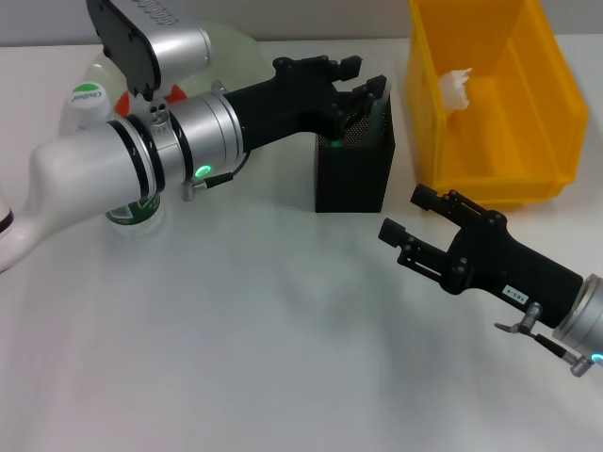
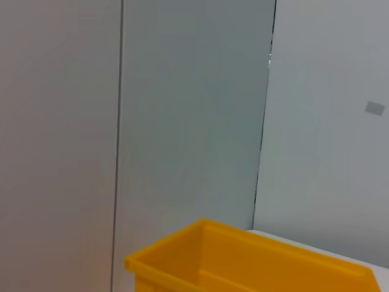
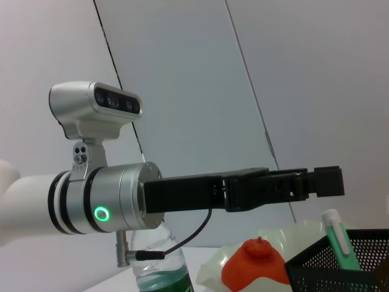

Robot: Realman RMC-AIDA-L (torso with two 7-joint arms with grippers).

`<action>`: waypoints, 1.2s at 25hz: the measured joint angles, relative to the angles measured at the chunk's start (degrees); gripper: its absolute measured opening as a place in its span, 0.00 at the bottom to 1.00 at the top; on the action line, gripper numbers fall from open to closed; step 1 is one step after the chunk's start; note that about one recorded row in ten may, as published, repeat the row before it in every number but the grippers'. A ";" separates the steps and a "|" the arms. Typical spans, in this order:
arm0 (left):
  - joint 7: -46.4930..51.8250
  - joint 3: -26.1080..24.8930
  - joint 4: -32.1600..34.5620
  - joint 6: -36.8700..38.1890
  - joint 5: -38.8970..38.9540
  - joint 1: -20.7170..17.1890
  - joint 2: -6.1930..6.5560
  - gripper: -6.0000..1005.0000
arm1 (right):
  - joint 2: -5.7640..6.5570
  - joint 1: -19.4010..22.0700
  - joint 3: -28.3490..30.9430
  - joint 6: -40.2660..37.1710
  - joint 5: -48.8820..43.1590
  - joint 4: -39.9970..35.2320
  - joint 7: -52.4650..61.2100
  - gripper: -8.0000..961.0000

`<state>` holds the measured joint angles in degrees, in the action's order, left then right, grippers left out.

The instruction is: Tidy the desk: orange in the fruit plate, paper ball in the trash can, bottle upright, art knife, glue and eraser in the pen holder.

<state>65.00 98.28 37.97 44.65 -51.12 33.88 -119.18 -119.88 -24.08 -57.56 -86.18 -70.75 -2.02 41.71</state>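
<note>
While the left gripper hangs over the open top of the pen holder, its black fingers stand only slightly apart with nothing between them. The pen holder sits on the white tabletop toward the far edge, just beside the trash can, which occupies the far right corner. A green-and-white stick-shaped item stands tilted inside the mesh cup; what it is cannot be told. The paper ball lies inside the trash can against its far left wall. The orange rests in the fruit plate at the far left of the tabletop, mostly hidden behind the left arm in the head view. The bottle stands upright just in front of the plate, near the left edge, its cap showing above the arm and its green label below it. The right gripper hovers above the tabletop near the right edge, in front of the trash can, fingers spread and holding nothing. The eraser is not visible.
</note>
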 joint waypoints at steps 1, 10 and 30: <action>0.06 -0.17 0.00 0.00 0.06 -0.13 0.00 0.25 | 0.00 0.00 0.00 0.00 0.00 0.00 0.00 0.78; -0.28 -0.48 1.17 4.01 2.31 -1.36 0.42 0.45 | 0.00 0.17 -0.12 -0.09 -0.04 0.00 0.00 0.78; 12.12 -12.97 14.95 33.13 -4.65 -16.05 5.59 0.80 | 0.31 -0.11 -0.42 -4.26 -0.65 -0.72 -0.41 0.78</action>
<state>77.12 85.31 52.92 77.78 -55.77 17.84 -113.59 -119.56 -24.19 -57.98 -90.44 -71.40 -2.74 41.30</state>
